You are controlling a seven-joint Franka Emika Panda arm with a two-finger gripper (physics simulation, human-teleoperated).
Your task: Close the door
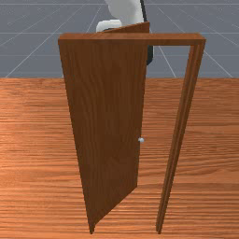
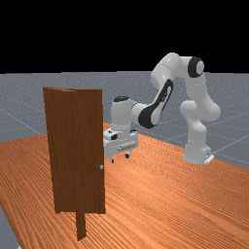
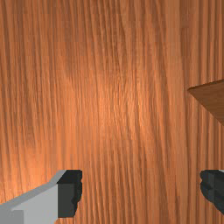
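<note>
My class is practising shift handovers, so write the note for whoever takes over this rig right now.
Gripper: the two-finger gripper is open, nothing between its fingers, on the arm's side of the door.
Things: the tall brown wooden door stands ajar, hinged at the front view's left side of its brown wooden frame, its free edge swung back toward the arm. The small round silvery knob is near that edge.
Done: no closing yet; a gap remains.
Left: swing the door into the frame, probably by pushing near the free edge.
</note>
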